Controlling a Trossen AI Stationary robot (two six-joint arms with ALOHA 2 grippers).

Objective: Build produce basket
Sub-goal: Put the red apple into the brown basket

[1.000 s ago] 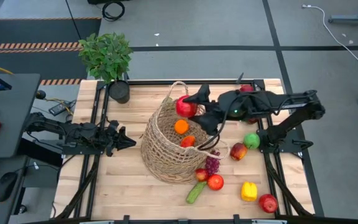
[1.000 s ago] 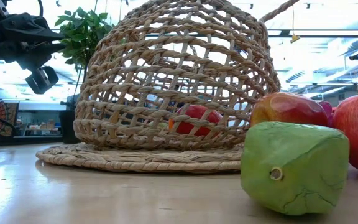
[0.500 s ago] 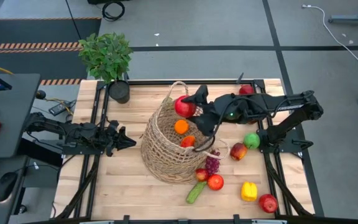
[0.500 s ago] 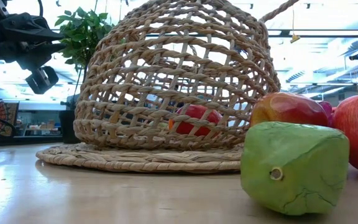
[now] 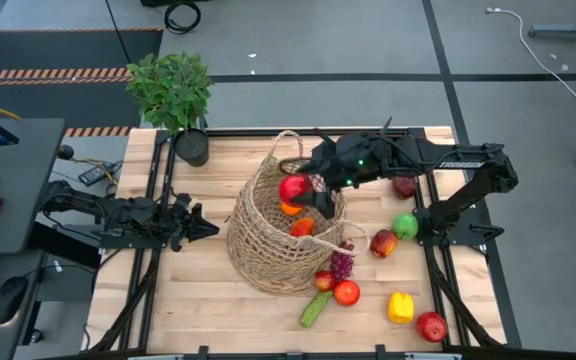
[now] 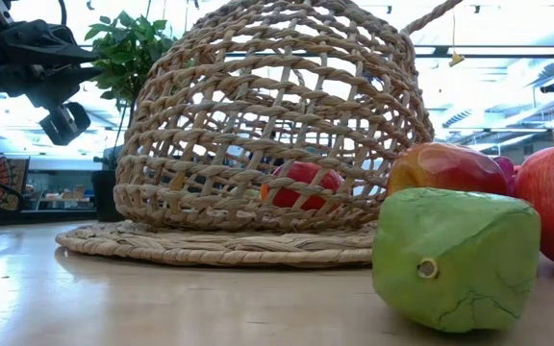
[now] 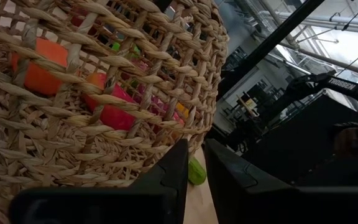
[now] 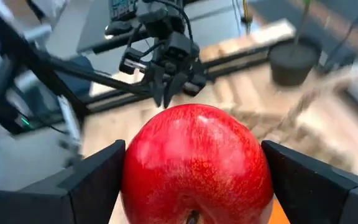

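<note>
Now my right gripper point(image 5: 303, 190) grasps a red apple point(image 5: 293, 187) over the basket point(image 5: 268, 245), mid-frame, so it can drop in.

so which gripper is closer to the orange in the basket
Right. The right gripper is over the basket, holding a red apple just above the orange. The left gripper waits outside the basket's wall, farther from the orange.

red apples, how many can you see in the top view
6 clear ones: one in the right claw over the basket, red apple; two beside the grapes; one beside the green fruit; one near the table's front right corner; one behind the right arm. More may be hidden.
</note>
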